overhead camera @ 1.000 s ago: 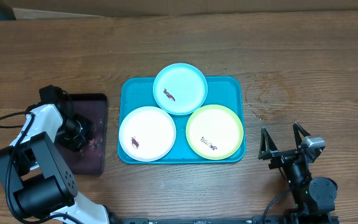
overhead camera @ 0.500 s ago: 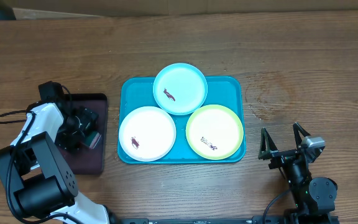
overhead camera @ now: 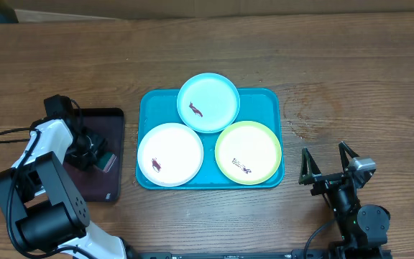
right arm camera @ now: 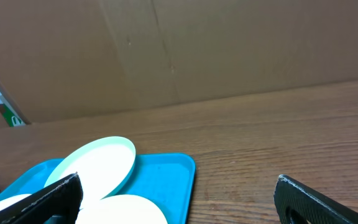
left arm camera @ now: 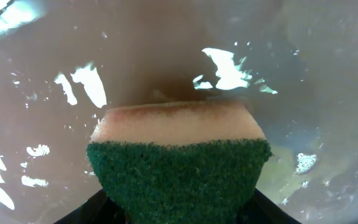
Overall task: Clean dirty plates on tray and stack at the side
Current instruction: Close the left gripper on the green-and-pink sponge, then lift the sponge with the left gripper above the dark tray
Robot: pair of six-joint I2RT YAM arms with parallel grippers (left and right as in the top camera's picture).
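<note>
Plates (overhead camera: 208, 103), three on one teal tray (overhead camera: 157, 104), left tool (overhead camera: 100, 160) opening around one sponge (left arm camera: 179, 162), right tool (overhead camera: 327, 164) open.

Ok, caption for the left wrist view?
Green-and-beige scouring sponge close up against the glossy wet dark maroon plastic tray.

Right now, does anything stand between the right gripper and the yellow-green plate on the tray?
Nothing visible does. The right gripper, jaws open, is to the right of the tray. Between it and the yellow-green plate there is only bare table and the tray's raised rim, which the gripper would have to pass over.
</note>
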